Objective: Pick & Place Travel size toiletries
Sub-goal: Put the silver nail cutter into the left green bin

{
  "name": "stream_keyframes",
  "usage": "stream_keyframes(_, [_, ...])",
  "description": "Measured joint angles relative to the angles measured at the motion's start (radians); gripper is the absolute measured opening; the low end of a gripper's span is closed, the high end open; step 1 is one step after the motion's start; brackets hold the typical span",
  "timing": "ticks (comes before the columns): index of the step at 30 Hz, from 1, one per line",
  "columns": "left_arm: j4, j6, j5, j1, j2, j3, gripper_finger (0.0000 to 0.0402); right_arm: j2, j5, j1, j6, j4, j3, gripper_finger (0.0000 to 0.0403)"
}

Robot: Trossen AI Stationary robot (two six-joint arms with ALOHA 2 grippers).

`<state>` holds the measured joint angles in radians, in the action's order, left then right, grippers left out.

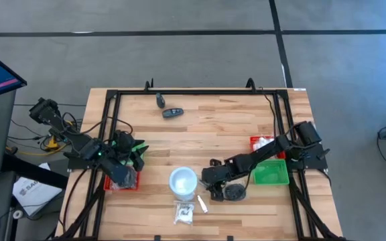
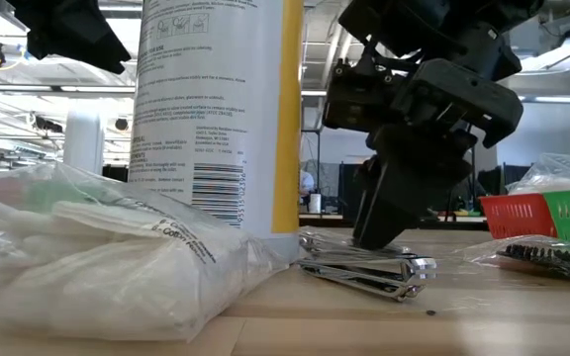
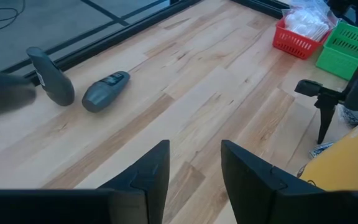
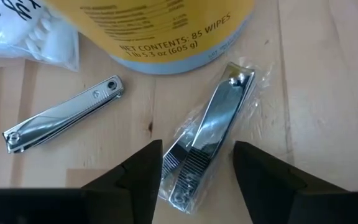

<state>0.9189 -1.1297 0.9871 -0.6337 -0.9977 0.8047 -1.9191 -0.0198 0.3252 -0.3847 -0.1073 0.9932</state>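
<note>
From above, right gripper [image 1: 214,189] hangs just beside the white wipes can [image 1: 183,181]. At table level its fingers reach the nail clipper [image 2: 364,269]. Past the right wrist, parted fingers [image 4: 143,168] straddle the wrapped clipper [image 4: 207,140] near the can: stiff, light, slippery; grip the middle

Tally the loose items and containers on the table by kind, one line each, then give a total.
Nail clippers: 2, one bare, one wrapped
Bag of white pieces: 1
Wrapped black disc: 1
Dark oblong pieces: 2
Wipes canister: 1
Red trays: 2
Green trays: 2
Total: 11
</note>
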Motion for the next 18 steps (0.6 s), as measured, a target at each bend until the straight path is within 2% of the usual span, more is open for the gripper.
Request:
stream_keyframes(11, [-0.001, 0.000, 0.005, 0.000, 0.000, 0.000, 0.0136, -0.001, 0.021, -0.012, -0.046, -0.012, 0.000, 0.0141])
stream_keyframes(18, [-0.002, 0.022, 0.009, 0.000, 0.000, 0.000, 0.0136, -0.001, 0.024, -0.015, -0.065, -0.020, -0.002, 0.0047])
